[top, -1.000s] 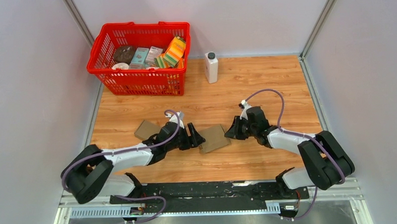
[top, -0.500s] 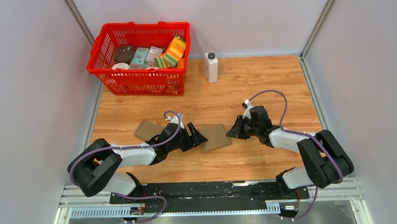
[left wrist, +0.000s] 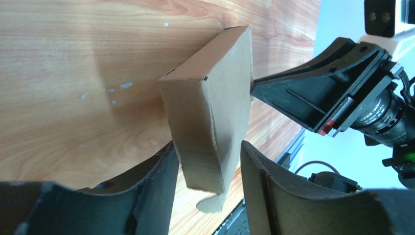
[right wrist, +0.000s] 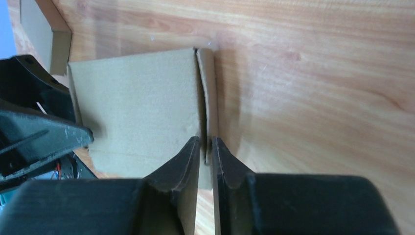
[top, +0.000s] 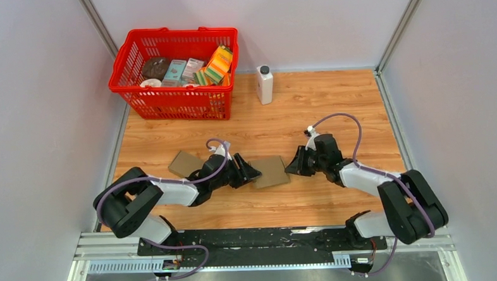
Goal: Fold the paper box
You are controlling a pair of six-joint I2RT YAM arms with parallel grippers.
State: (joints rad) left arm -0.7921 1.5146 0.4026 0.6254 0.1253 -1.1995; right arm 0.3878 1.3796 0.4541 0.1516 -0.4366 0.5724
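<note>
I have the paper box (top: 270, 172) lying on the wooden table (top: 333, 105), front-centre, between both arms. My left gripper (top: 248, 173) straddles the box's left end with its fingers spread. In the left wrist view one finger touches the cardboard side, and the other sits just off it with wood showing in the gap. My right gripper (top: 296, 166) is at the opposite end, fingers pressed nearly together, pinching the narrow flap along that edge. A second cardboard piece (top: 183, 162) lies flat near the left arm, apart from the box. A red basket (top: 168, 105) of packaged goods sits back left, with a white bottle (top: 264, 84) standing upright just beside it.
</note>
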